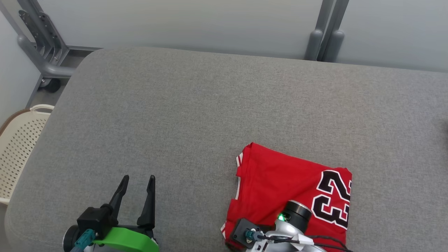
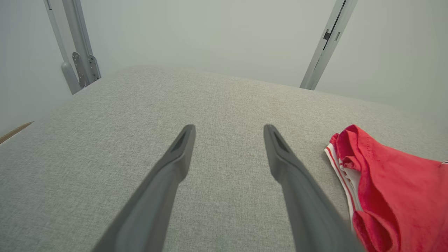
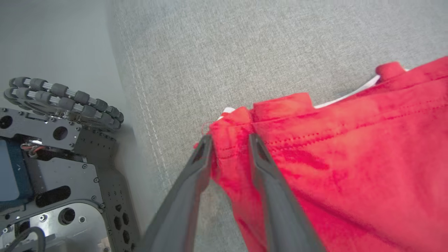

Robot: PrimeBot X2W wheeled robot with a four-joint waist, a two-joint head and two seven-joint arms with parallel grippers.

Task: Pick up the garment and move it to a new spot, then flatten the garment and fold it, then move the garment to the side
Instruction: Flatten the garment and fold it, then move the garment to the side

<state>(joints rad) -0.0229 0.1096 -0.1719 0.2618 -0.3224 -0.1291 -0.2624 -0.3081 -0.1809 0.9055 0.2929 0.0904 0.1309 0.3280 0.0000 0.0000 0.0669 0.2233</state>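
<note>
I see the garment [image 1: 280, 182] as a bright red jersey folded into a squarish packet. It has thin white trim along its open edges and a black "23" outlined in white. It lies on the grey cushion [image 1: 196, 105] at about 5 o'clock in my head view, close to the near edge.

The packet sits skewed. Its far edge runs roughly 9 to 3 o'clock and dips at the 3 o'clock end. The trimmed side runs about 12 to 6, leaning towards 7. The digits lie on their side near the 3 o'clock edge, the 2 farther from me and the 3 nearer. The right arm's wrist [image 1: 297, 213] covers the near end, so I cannot tell the long axis.

In the left wrist view the garment [image 2: 395, 189] shows at 3 to 4 o'clock, its layered white-edged folds facing the fingers.

The left gripper [image 1: 138, 177] is at 7 o'clock over bare cushion, its fingers spread wide with nothing between them [image 2: 229, 128].

The right gripper [image 3: 229, 139] straddles the garment's [image 3: 350, 147] near corner, with red cloth between its partly parted fingers. I cannot tell whether they are pinching it.

A cream perforated basket [image 1: 17, 147] stands off the cushion at 9 o'clock.
</note>
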